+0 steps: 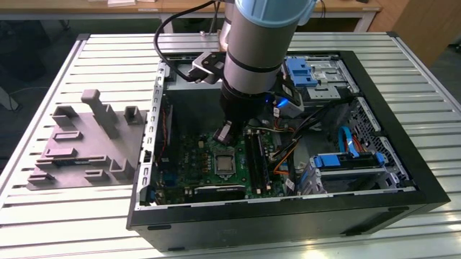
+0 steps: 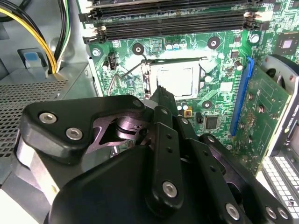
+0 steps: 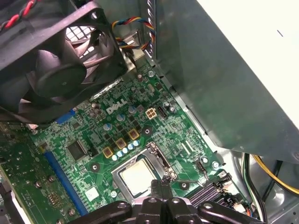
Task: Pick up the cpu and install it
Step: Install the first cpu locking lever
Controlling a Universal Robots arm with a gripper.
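- The cpu (image 3: 136,178) lies flat in the silvery metal socket frame (image 3: 159,156) on the green motherboard (image 3: 93,135); its pale silvery top shows in both wrist views (image 2: 174,80).
- The gripper (image 3: 160,185) hangs just above the socket's edge, fingers pressed together with nothing between them.
- In the exterior view the arm (image 1: 252,65) reaches down into the open computer case (image 1: 389,108).
- A grey moulded tray (image 1: 79,145) sits on the slatted table (image 1: 58,216), at the exterior view's left of the case.
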